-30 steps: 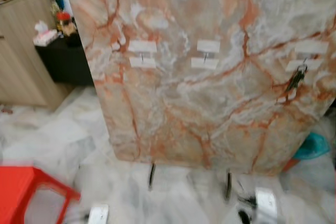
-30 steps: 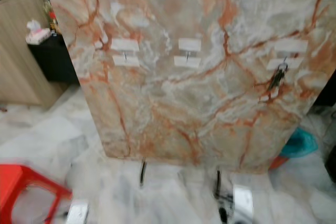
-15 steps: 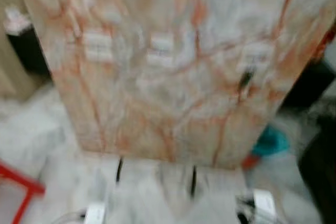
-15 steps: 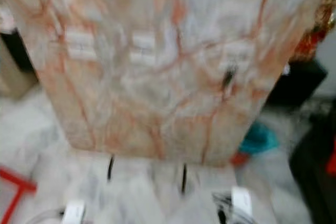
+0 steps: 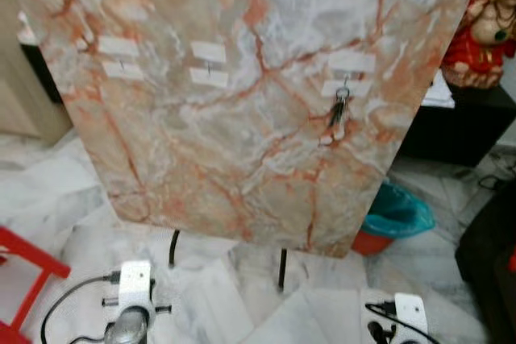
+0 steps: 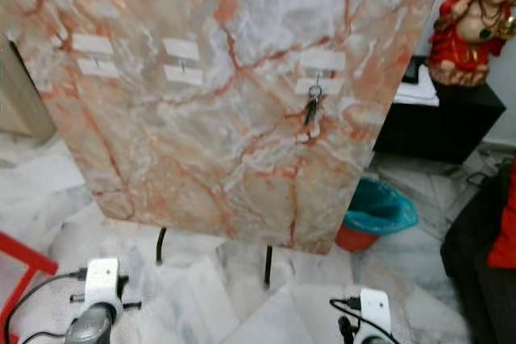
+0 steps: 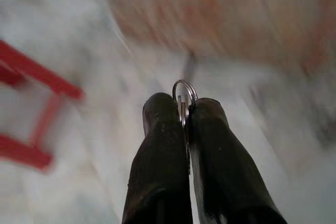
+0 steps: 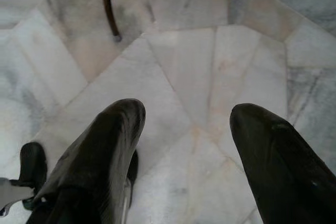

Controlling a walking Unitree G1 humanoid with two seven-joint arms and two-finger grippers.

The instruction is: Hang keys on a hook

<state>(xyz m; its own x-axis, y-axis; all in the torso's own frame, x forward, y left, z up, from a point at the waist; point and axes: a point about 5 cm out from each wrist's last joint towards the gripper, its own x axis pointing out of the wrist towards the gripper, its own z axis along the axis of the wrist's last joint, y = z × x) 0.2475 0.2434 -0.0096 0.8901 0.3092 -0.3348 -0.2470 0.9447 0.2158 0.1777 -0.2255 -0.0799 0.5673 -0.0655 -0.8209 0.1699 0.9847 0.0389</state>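
Marble-patterned orange-and-grey board (image 5: pixel 242 110) on thin black legs, bearing 3 white hook labels; dark key bunch (image 5: pixel 339 110) hangs on the 3 o'clock hook. Left gripper (image 7: pixel 185 113) pinches a silver key ring (image 7: pixel 185 98). Right gripper (image 8: pixel 186 116) spread wide above white marble floor (image 8: pixel 210 61).

Three hooks (image 5: pixel 209 73), two key bunches (image 5: pixel 339 110).
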